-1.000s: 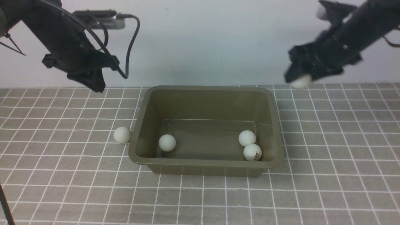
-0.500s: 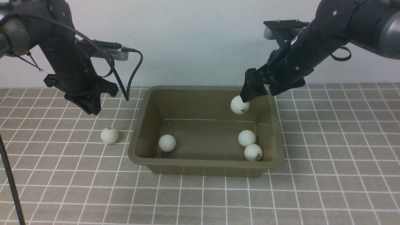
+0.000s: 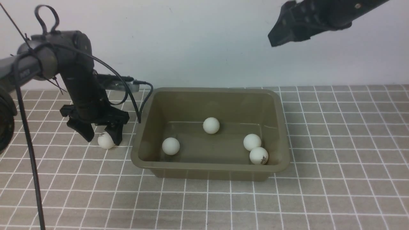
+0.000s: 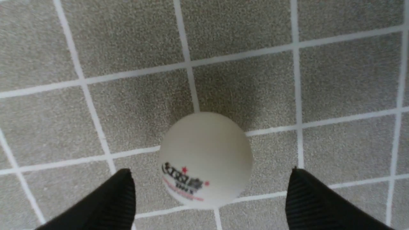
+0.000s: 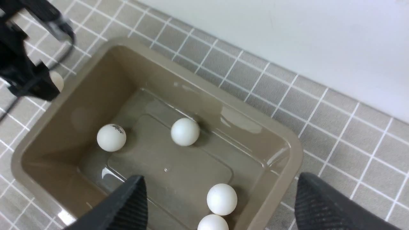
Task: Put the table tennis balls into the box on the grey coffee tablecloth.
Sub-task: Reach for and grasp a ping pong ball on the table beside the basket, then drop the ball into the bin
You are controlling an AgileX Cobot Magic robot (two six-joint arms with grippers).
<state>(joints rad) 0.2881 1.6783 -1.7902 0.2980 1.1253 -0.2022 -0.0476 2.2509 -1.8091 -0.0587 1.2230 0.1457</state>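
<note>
Under left gripper: lone loose ball on cloth, straddled by wide-spread jaws, apparently set for a pinch | just beside that hand: box, four balls inside | right gripper: spread, empty, high above box, likely keeping clear.

**Colours on the table**

The box is plain olive-brown with a glossy inside. The table tennis balls are matte white. The near right one in the box bears a small dark logo. The one left of the box has black lettering with red stars and a red line. The tablecloth is grey-brown, gridded with thin white lines. The left gripper and the right gripper are black.
</note>
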